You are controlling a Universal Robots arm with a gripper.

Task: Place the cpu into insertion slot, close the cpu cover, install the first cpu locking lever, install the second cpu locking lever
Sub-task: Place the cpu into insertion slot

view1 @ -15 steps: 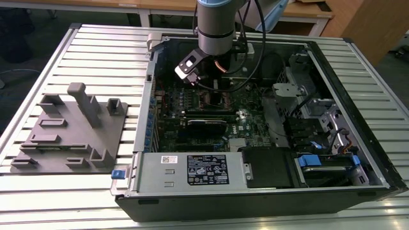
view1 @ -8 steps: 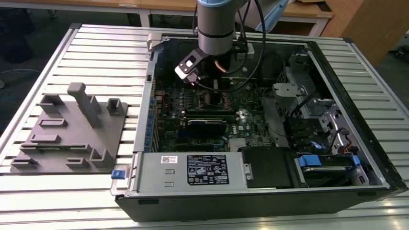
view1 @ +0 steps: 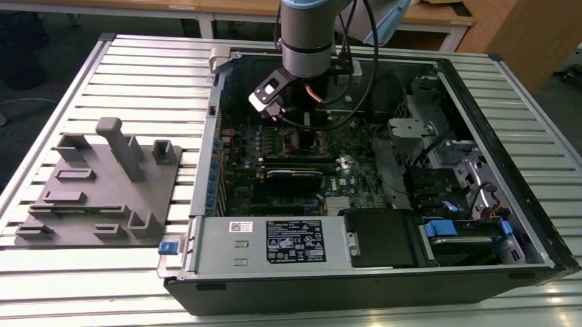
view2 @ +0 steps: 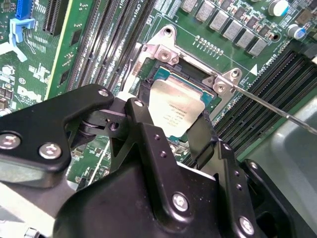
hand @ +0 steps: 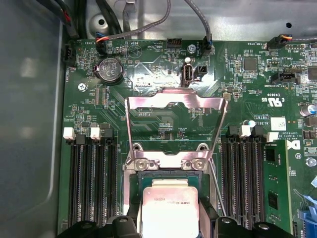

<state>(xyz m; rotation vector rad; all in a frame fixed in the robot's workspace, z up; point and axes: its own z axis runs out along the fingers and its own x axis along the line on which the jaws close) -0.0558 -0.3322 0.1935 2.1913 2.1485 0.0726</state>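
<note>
The cpu [hand: 171, 208], a flat silver-grey square, sits low over the insertion slot [hand: 168, 176], whose black rim shows just beyond it. My gripper [hand: 171, 227] is shut on the cpu, with a black finger against each of two opposite sides. In the second wrist view, the cpu [view2: 177, 110] lies between the fingers [view2: 143, 130] inside the slot's frame [view2: 171, 74]. The cpu cover [hand: 176, 105] stands swung up and open behind the slot. A thin locking lever [view2: 277, 111] sticks out to one side. In the exterior view, the arm hangs over the slot [view1: 304, 142].
The green motherboard lies inside an open computer case [view1: 509, 204] on a slatted table. Black memory slots [hand: 94, 183] flank the socket on both sides. Cables [hand: 198, 20] run along the case wall. A grey fixture block [view1: 100, 184] stands on the exterior view's left.
</note>
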